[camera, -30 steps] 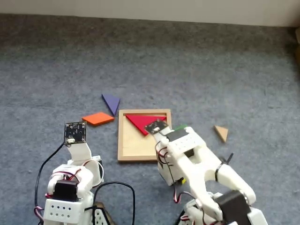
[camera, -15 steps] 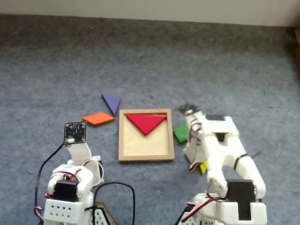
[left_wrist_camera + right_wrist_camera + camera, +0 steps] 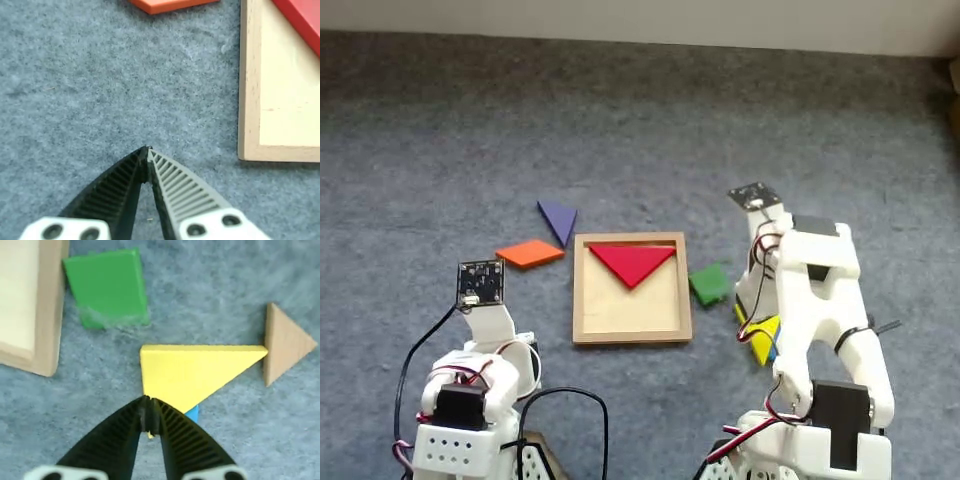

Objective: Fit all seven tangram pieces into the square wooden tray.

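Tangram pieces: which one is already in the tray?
The red triangle. It alone lies inside the square wooden tray; the purple triangle, orange parallelogram, green square and yellow triangle lie outside it on the carpet.

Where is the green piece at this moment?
In the high view, the green piece lies just right of the wooden tray, near the yellow triangle.

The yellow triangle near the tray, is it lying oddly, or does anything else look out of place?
Yes. The yellow triangle seems to rest partly on a blue piece, whose corner peeks out under its edge. The green piece nearby lies flat on the carpet.
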Controlling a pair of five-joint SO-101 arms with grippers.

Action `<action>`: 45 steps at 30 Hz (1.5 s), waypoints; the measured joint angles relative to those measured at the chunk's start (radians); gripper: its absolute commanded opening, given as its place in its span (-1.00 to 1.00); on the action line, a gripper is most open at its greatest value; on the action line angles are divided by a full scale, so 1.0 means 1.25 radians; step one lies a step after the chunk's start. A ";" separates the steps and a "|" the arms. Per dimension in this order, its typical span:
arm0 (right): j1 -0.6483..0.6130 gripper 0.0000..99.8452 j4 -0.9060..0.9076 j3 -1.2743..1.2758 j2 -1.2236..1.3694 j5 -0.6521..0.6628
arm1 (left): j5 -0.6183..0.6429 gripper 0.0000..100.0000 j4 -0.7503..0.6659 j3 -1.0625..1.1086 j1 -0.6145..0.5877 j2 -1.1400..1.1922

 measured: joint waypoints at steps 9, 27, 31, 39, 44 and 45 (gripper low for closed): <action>0.000 -0.98 0.001 -0.028 -0.092 -0.200 | 0.000 -0.99 0.000 0.000 0.000 0.000; -0.038 -0.97 -0.184 0.080 -0.123 -0.244 | 0.000 -0.99 0.000 0.000 0.000 0.000; -0.038 -0.97 -0.184 0.080 -0.123 -0.356 | 0.000 -0.99 0.000 0.000 0.000 0.000; -0.064 -0.97 -0.183 0.080 -0.123 -0.455 | 0.000 -0.99 0.000 0.000 0.000 0.000; -0.115 -0.78 -0.139 0.080 -0.123 -0.536 | 0.000 -0.99 0.000 0.000 0.000 0.000; -0.124 -0.71 -0.134 0.080 -0.123 -0.562 | 0.000 -0.99 0.000 0.000 0.000 0.000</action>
